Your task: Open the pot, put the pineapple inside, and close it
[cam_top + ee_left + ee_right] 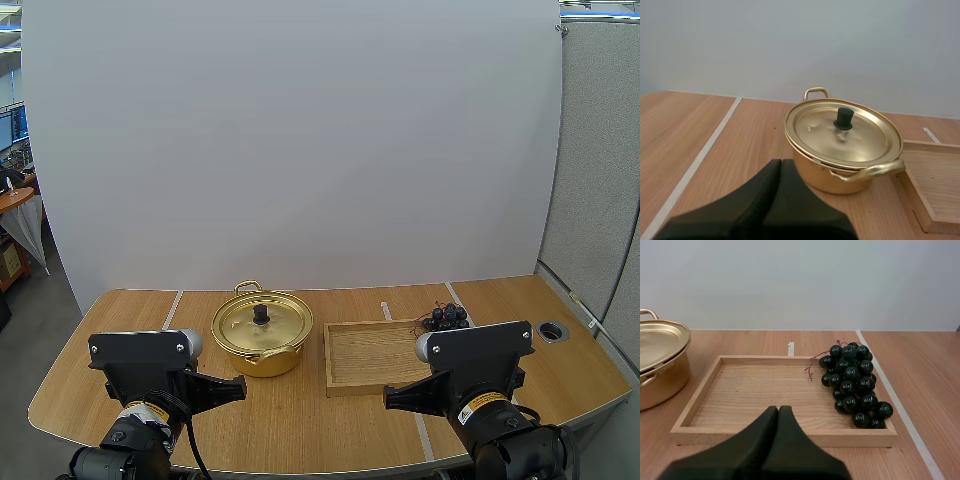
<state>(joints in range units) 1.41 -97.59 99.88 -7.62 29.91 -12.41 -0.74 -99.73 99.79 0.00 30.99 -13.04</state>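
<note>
A golden pot [262, 335] stands on the table left of centre, its lid [842, 132] on and closed, with a black knob [843, 118] on top. Dark grapes [854, 382] lie along the right side of the wooden tray [747, 395]; in the high view the grapes [446, 318] are at the right of the tray [375, 352]. No pineapple is among the things I see. My left gripper [781, 161] is shut on nothing, short of the pot. My right gripper [778, 409] is shut on nothing, just before the tray's near rim.
The tray sits directly right of the pot, with a small gap between them. White tape lines [172, 308] cross the wooden tabletop. A round cable hole [552, 329] is at the table's right edge. Both arm bases sit at the near edge.
</note>
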